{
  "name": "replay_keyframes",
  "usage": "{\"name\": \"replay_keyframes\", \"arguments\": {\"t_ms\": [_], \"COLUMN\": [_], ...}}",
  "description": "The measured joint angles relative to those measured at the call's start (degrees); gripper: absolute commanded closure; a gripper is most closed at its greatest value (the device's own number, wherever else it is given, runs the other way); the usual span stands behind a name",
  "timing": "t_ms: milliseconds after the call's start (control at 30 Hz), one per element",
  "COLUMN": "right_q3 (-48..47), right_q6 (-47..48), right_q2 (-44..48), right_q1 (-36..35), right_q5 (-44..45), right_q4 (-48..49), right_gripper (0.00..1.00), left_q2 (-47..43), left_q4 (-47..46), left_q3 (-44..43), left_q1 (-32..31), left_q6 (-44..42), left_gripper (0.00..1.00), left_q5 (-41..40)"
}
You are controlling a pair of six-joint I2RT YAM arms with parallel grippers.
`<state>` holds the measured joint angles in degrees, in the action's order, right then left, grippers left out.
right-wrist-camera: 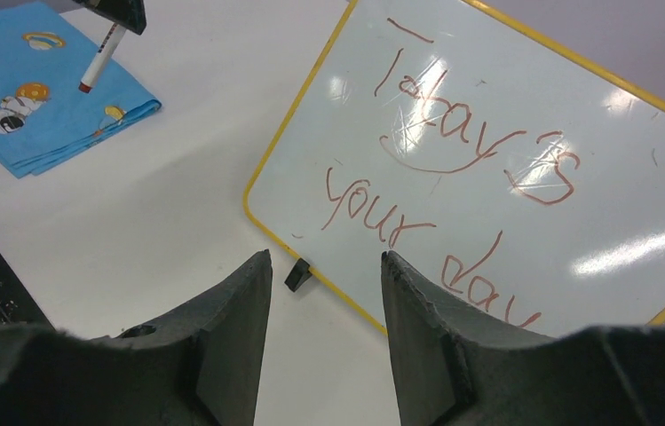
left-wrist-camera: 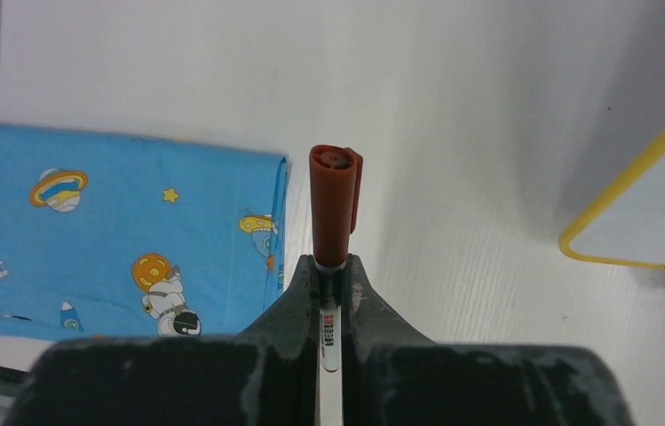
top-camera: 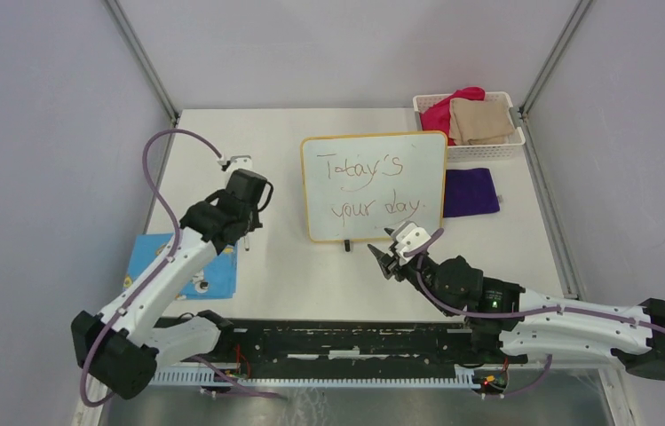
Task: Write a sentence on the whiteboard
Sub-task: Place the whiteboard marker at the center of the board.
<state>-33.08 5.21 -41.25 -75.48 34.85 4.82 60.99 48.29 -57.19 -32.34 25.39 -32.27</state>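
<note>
Most of marker (left-wrist-camera: 332, 200), apparently, within left claw (left-wrist-camera: 332, 265)

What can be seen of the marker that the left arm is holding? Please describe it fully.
The marker has a white barrel with small print and a brownish-red cap with a clip; the cap is on. The fingers of the left gripper clamp the barrel, cap end pointing up above the white table beside the blue cloth. Nothing else seems to touch it.
</note>
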Motion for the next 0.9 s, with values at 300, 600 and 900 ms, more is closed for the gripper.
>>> {"name": "replay_keyframes", "arguments": {"t_ms": [300, 600, 900], "right_q3": [2.0, 3.1, 3.6], "right_q6": [-0.7, -1.1, -2.1], "right_q2": [0.0, 3.5, 5.1], "right_q1": [0.0, 0.0, 0.0], "right_q5": [-0.3, -0.3, -0.2], "right_q4": [-0.6, -1.1, -2.0], "right_gripper": [0.46, 0.46, 0.46], "left_q2": [19.4, 26.7, 30.5], "left_q4": [-7.5, -14.3, -17.4], "left_q3": [-2.0, -2.2, -2.0], "left_q1": [9.8, 18.5, 19.3], "left_q6": [-2.4, -1.0, -0.6], "left_gripper": [0.98, 0.97, 0.97], "left_q5": [14.4, 21.8, 23.4]}}
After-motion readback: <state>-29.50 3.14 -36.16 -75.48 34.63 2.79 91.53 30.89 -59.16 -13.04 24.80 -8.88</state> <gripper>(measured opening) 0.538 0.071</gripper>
